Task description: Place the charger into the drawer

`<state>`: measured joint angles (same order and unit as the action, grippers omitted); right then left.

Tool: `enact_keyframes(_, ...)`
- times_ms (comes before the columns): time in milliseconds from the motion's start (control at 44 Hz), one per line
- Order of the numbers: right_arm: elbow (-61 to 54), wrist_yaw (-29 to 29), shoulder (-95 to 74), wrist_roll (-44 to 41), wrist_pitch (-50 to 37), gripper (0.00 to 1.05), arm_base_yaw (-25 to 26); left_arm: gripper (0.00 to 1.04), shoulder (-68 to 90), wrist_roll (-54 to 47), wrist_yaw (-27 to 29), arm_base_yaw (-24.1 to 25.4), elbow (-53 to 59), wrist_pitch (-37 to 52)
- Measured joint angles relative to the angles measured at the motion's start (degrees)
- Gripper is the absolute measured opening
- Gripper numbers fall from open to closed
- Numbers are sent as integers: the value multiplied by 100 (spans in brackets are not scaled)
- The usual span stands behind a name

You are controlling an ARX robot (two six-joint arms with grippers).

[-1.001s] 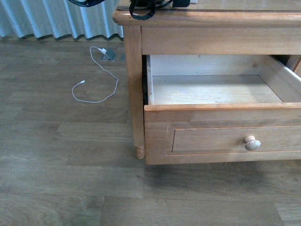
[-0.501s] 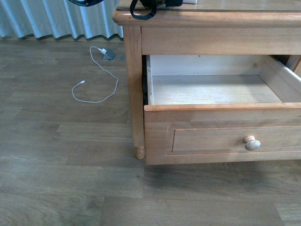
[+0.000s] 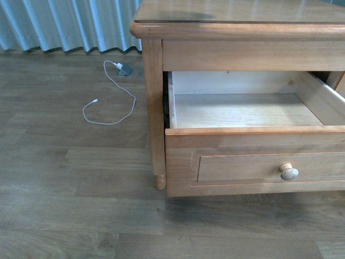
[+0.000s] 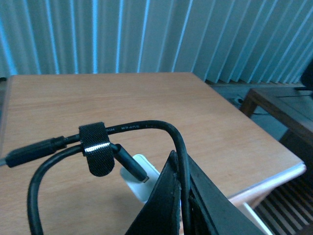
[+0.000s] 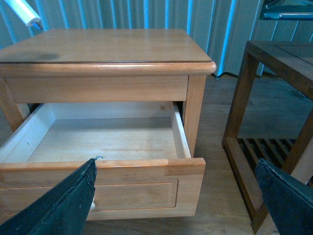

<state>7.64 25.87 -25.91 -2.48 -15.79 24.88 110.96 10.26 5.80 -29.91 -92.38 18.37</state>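
Clamping the charger (image 4: 139, 178), left gripper (image 4: 180, 171) visible only in wrist view

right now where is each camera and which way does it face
Front: on the body, facing the nightstand and its open drawer; no arm shows.
Left wrist: above the nightstand top, left gripper clamping the charger.
Right wrist: facing the drawer, right gripper open.
Front and right wrist share the empty drawer.

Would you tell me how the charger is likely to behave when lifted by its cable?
The charger will probably dangle and swing, since the left hand pinches only its cable. The strapped loops look fairly stiff, so they should keep shape. It looks small, so probably light.
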Motion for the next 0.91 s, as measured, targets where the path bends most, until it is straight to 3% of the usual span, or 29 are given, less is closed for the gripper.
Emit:
enact_keyframes(387, 0, 0, 0, 0, 0, 96, 0, 4, 186, -72, -348, -706, 831, 92)
enact_keyframes(432, 0, 0, 0, 0, 0, 96, 0, 4, 1134, -28, -396, -811, 516, -197)
enact_keyframes(796, 0, 0, 0, 0, 0, 96, 0, 4, 2286, 57, -334, -918, -535, -662)
enact_keyframes(910, 0, 0, 0, 0, 0, 96, 0, 21, 2341, 61, -151, -903, -546, -664)
